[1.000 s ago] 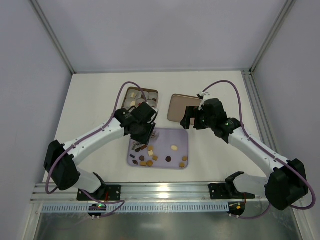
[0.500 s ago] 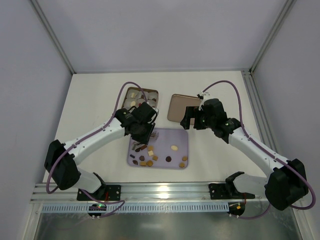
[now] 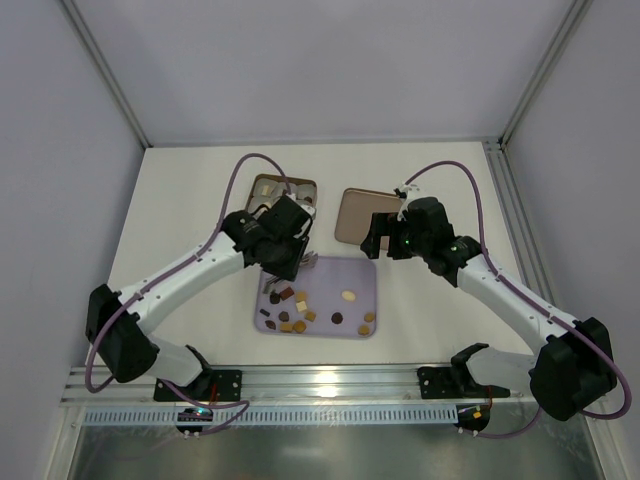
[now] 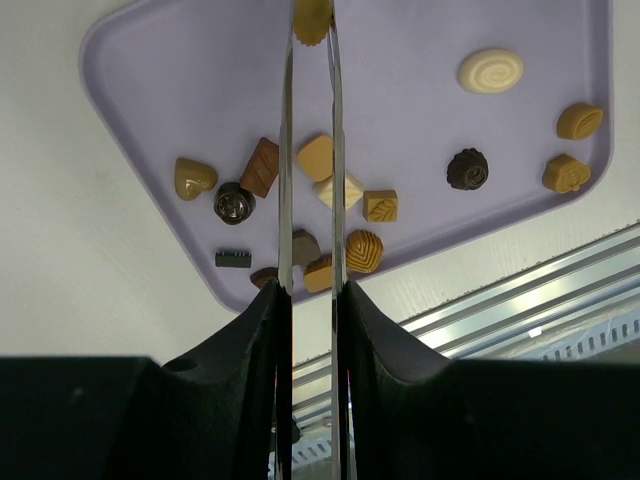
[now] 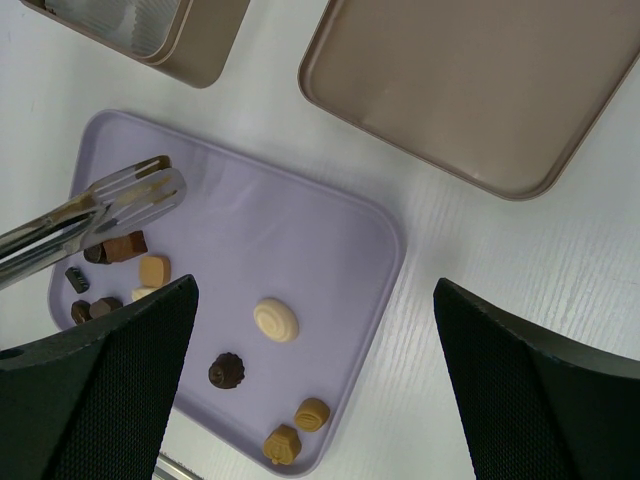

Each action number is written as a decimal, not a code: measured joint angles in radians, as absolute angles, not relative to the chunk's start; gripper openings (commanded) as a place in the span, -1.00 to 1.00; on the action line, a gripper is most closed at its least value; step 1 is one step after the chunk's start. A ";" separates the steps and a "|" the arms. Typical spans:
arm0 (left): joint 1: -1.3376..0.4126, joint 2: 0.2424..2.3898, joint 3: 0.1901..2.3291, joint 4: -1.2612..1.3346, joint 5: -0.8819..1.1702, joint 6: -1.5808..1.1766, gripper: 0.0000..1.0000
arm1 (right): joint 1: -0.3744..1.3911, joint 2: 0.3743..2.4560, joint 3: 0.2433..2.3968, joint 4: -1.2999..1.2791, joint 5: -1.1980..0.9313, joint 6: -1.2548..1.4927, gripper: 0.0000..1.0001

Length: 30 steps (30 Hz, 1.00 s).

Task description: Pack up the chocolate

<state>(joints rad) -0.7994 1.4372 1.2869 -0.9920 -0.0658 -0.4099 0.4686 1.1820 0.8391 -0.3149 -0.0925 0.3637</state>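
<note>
A caramel chocolate point(image 4: 312, 18) sits pinched at the tip of metal tongs point(image 4: 287, 200), which the left claw point(image 4: 310, 295) grips, narrowed on their handles. The other chocolates point(image 4: 380, 206) lie on the lilac tray point(image 4: 160, 90) below that claw. The right claw point(image 5: 315, 290) hangs wide and empty over the tray's far corner.

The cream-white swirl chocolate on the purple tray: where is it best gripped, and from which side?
Grip the cream-white swirl chocolate across its narrow width, coming from straight above. It is an oval lying flat on the purple tray, with bare tray all round, so probably nothing blocks its long sides.
</note>
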 measured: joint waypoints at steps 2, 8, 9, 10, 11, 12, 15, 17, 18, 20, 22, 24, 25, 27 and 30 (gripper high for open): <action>-0.798 1.430 1.308 -1.005 -0.072 -0.410 -0.50 | 0.469 1.182 0.839 -0.315 -0.093 0.364 1.00; -0.767 1.407 1.378 -1.023 -0.088 -0.407 -0.50 | 0.469 1.182 0.839 -0.316 -0.096 0.361 0.99; -0.756 1.406 1.390 -1.026 -0.090 -0.406 -0.50 | 0.469 1.182 0.840 -0.316 -0.097 0.360 0.99; -0.741 1.406 1.402 -1.029 -0.092 -0.405 -0.50 | 0.469 1.182 0.841 -0.318 -0.098 0.360 1.00; -0.727 1.406 1.414 -1.032 -0.094 -0.403 -0.50 | 0.469 1.183 0.844 -0.320 -0.100 0.360 1.00; -0.709 1.406 1.425 -1.036 -0.096 -0.401 -0.50 | 0.469 1.183 0.846 -0.321 -0.101 0.360 1.00; -0.661 1.407 1.458 -1.047 -0.101 -0.392 -0.49 | 0.469 1.189 0.856 -0.323 -0.112 0.360 0.99; -0.627 1.410 1.479 -1.050 -0.105 -0.385 -0.49 | 0.469 1.196 0.864 -0.322 -0.120 0.360 0.99; -0.607 1.417 1.493 -1.052 -0.108 -0.383 -0.50 | 0.469 1.200 0.866 -0.322 -0.123 0.360 0.99; -0.580 1.431 1.514 -1.053 -0.113 -0.380 -0.49 | 0.469 1.205 0.867 -0.323 -0.129 0.360 0.99; -0.553 1.454 1.533 -1.052 -0.121 -0.377 -0.49 | 0.469 1.215 0.870 -0.323 -0.135 0.360 0.99; -0.532 1.478 1.541 -1.052 -0.131 -0.373 -0.49 | 0.469 1.227 0.873 -0.322 -0.143 0.360 0.99; -0.522 1.489 1.541 -1.053 -0.137 -0.369 -0.49 | 0.469 1.232 0.874 -0.321 -0.147 0.360 0.99; -0.507 1.512 1.542 -1.055 -0.147 -0.361 -0.50 | 0.469 1.240 0.874 -0.322 -0.154 0.360 0.99; -0.481 1.551 1.542 -1.059 -0.164 -0.354 -0.50 | 0.469 1.246 0.874 -0.322 -0.163 0.360 0.99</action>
